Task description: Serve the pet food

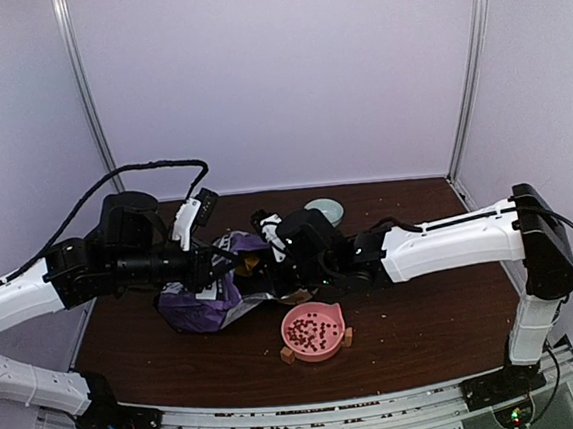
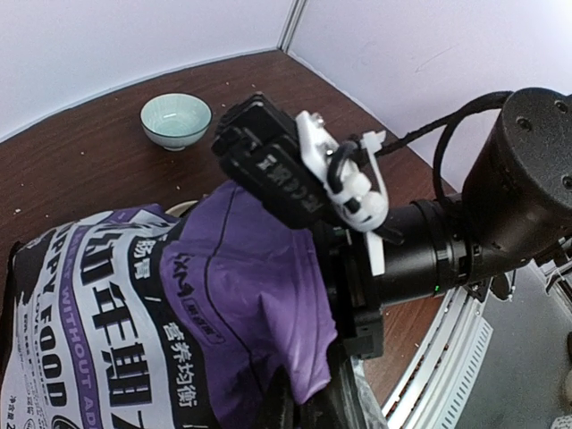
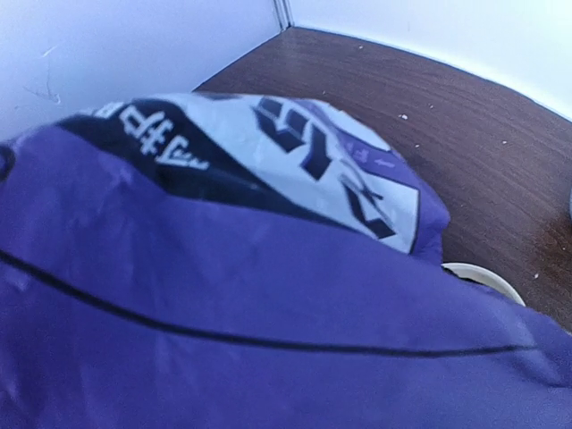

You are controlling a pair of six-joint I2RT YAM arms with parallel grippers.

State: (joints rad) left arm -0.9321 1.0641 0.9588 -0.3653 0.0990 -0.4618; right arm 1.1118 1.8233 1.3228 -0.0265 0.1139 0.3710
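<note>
One purple bag (image 1: 206, 304), one pink bowl (image 1: 285, 327), one pale-green bowl (image 1: 324, 209), two arms (image 1: 12, 295) (image 1: 449, 238) — and many kibble pellets (image 1: 312, 330).

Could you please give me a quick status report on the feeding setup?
Left end effector and right end effector at the bag, grips unclear. Pet food in pink bowl. Bag blocks right wrist view.

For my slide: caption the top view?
The left arm and right arm meet at the purple bag; kibble in the pink bowl.

White arm links (image 1: 450, 243), black joints (image 1: 545, 242), black cables (image 1: 152, 168).
</note>
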